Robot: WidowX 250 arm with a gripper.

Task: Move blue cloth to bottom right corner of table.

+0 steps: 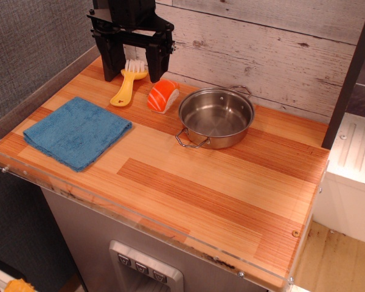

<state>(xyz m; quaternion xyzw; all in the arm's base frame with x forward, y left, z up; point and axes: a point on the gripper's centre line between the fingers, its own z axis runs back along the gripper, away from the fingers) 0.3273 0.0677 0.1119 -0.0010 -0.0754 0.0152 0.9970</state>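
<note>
Only the one camera here, looking down across the table [170, 182] from the front. My pincer [132, 66] is parked up at the back edge near the plank wall, fingers spread apart with nothing between them, hanging right over the yellow brush. So: released, empty.

The blue cloth [77, 131] is lying flat on the left end of the table, close to the front-left corner, folded into a rough square and turned a bit like a diamond. From my pincer it sits forward and to the left, well apart, with bare wood in between and nothing blocking the way. No real long axis to line up with, so I reckon pinching a corner or a folded edge is the way in.

Other stuff: orange sushi piece [163, 95] just beside the brush, steel pot [216, 117] further right. The bottom right corner looks to be bare wood, so the drag should run in front of the pot. Nothing done yet, I'd say.
</note>
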